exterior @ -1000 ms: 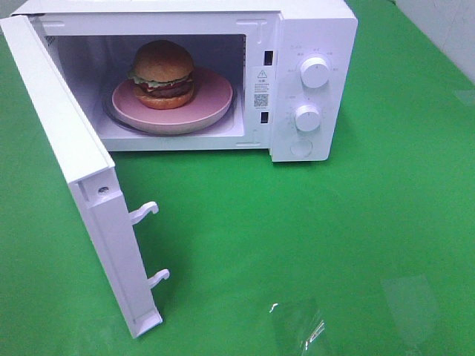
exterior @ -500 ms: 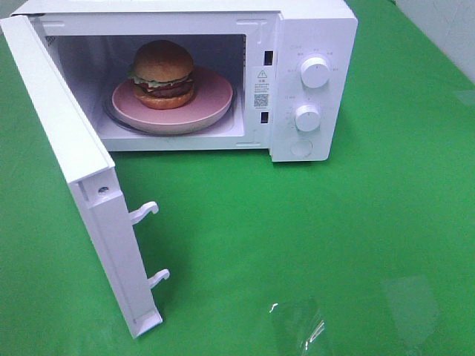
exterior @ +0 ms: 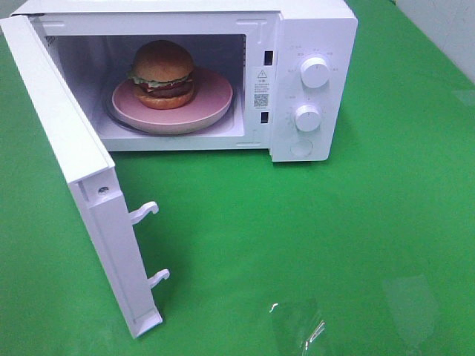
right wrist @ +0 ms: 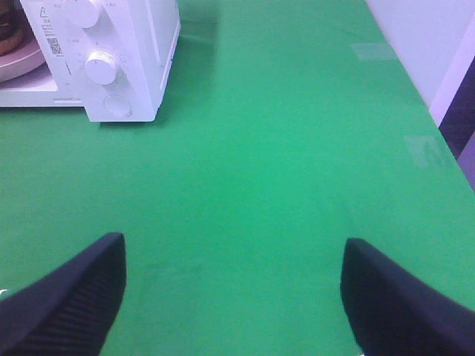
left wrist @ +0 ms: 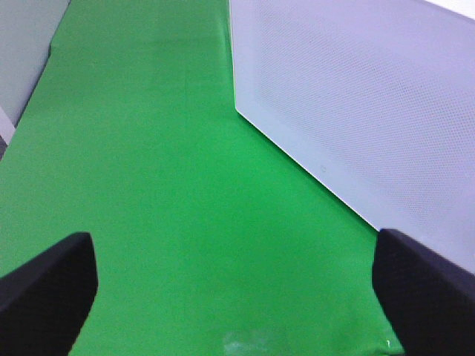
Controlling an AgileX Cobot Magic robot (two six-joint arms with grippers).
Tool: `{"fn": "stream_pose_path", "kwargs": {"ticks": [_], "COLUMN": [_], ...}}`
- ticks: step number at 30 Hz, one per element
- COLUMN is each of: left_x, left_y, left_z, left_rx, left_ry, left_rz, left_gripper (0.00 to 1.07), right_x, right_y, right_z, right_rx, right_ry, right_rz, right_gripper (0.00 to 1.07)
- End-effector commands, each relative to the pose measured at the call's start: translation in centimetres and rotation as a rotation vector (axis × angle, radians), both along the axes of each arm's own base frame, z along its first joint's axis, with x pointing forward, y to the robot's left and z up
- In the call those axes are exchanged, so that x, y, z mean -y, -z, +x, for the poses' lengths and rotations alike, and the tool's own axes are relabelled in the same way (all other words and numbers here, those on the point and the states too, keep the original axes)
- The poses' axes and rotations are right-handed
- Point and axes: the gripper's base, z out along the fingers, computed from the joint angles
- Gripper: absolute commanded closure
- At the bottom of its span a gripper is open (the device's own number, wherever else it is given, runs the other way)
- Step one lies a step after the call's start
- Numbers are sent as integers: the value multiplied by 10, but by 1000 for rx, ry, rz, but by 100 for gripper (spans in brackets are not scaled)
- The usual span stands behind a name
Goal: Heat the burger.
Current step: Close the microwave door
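The burger (exterior: pixel 164 73) sits on the plate (exterior: pixel 215 104) inside the oven (exterior: pixel 315 30), at 11 o'clock. The door (exterior: pixel 74 156) sticks out toward 7 o'clock. Left tool (left wrist: pixel 234 289) and right tool (right wrist: pixel 234 297) are apart, empty. Push the door's outside gently till it clicks.

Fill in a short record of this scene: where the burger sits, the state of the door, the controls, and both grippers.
burger: on the pink plate, inside the microwave
door: swung wide open
controls: upper knob and lower knob, both white
left gripper: open, holding nothing, near the door's outer face
right gripper: open, holding nothing, over the green cloth
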Motion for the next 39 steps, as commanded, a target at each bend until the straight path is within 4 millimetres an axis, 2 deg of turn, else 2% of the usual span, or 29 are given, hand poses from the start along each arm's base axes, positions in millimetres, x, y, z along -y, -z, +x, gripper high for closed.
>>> {"fn": "stream_pose_path", "kwargs": {"ticks": [1,8,12,13,18,20,21,22,23,24,25,26,27,28,29,30,31,34,35,39], "left_x": [1,1,2,1,-1,-1,-1,-2,-2,-2,-2,-3,-3,-3,-3,-4,-4,-5,-5,-8], "left_y": [1,1,-10,-17,-25,-28,-28,-29,-29,-29,-29,-30,-30,-30,-30,-30,-31,-32,-33,-29], "left_z": [-2,0,2,5,16,26,26,33,33,39,39,45,45,53,53,60,68,72,80,94], "left_rx": [9,-6,36,73,111,106,106,91,91,77,77,64,64,44,44,34,32,42,66,139], "left_ry": [-1,4,4,-3,-17,-23,-23,-29,-29,-32,-32,-34,-34,-37,-37,-40,-44,-47,-54,-73], "left_rz": [-14,-21,-29,-26,-25,-32,-32,-41,-41,-43,-43,-44,-44,-45,-45,-46,-46,-47,-51,-52], "left_gripper": [14,14,14,15,20,32,32,43,43,55,55,68,68,85,85,101,107,107,107,107], "right_x": [0,0,0,0,0,0,0,0,0,0,0,0,0,0,0,0,0,0,0,0], "right_y": [-1,-1,-1,-1,-1,-1,-1,-1,-1,-1,-1,-1,-1,-1,-1,-1,-1,-1,-1,-1], "right_z": [-4,-4,-4,-4,-4,-4,-4,-4,-4,-4,-4,-4,-4,-4,-4,-4,-4,-4,-4,-4], "right_rx": [35,35,35,35,35,35,35,35,35,35,35,35,35,35,35,35,35,35,35,35], "right_ry": [6,6,6,6,6,6,6,6,6,6,6,6,6,6,6,6,6,6,6,6], "right_rz": [-4,-4,-4,-4,-4,-4,-4,-4,-4,-4,-4,-4,-4,-4,-4,-4,-4,-4,-4,-4], "right_gripper": [31,31,31,31,31,31,31,31,31,31,31,31,31,31,31,31,31,31,31,31]}}
